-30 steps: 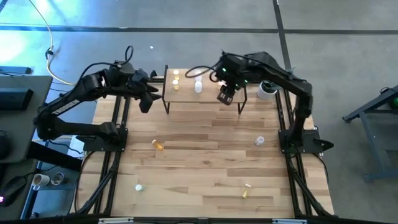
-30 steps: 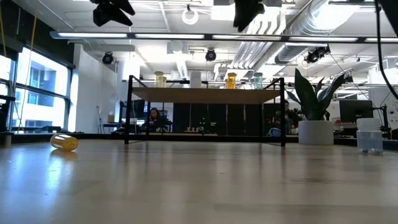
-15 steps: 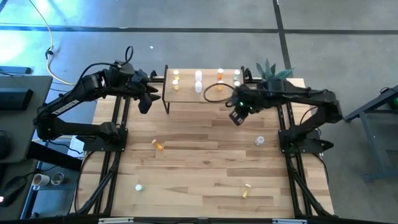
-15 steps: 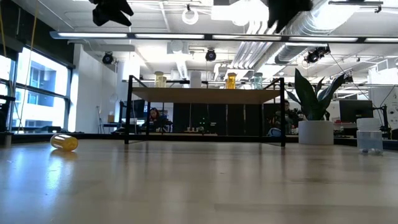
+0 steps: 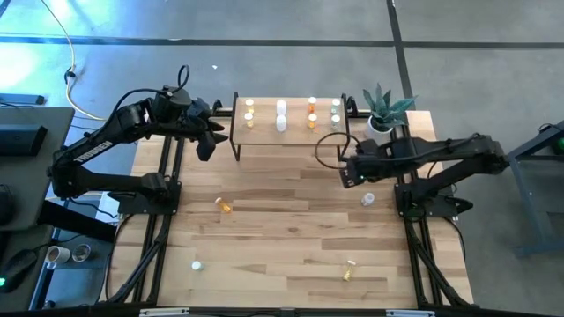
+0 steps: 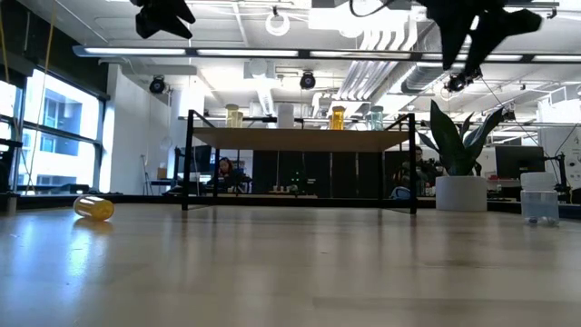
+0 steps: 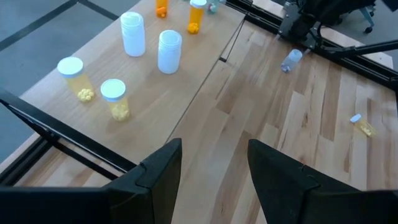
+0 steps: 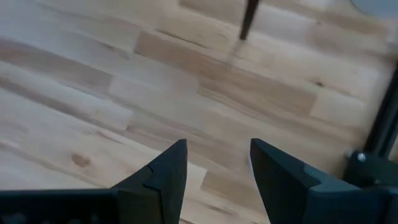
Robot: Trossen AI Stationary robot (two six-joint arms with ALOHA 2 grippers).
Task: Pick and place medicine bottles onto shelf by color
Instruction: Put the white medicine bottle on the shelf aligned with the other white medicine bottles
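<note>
The shelf (image 5: 286,132) stands at the table's far edge on black legs. Upright on it are two yellow bottles (image 5: 249,110), two white (image 5: 281,115), two orange (image 5: 312,112) and two pale green (image 5: 336,111); they also show in the left wrist view (image 7: 114,98). On the table lie a yellow bottle (image 5: 226,205), a white one (image 5: 197,264), a yellow one (image 5: 350,271) and a clear one (image 5: 368,200). My left gripper (image 5: 205,145) hangs open and empty beside the shelf's left end. My right gripper (image 5: 348,176) is open and empty above the table, just near of the shelf's right end.
A potted green plant (image 5: 383,110) stands at the far right corner beside the shelf. In the low view the lying yellow bottle (image 6: 93,207) is at the left and the clear bottle (image 6: 540,204) at the right. Bare wood lies in the table's middle (image 5: 291,229).
My right gripper has drawn back from above the shelf's right part toward the table's near and right edges and now hangs over bare table. The orange and pale green bottles it covered show upright on the shelf.
</note>
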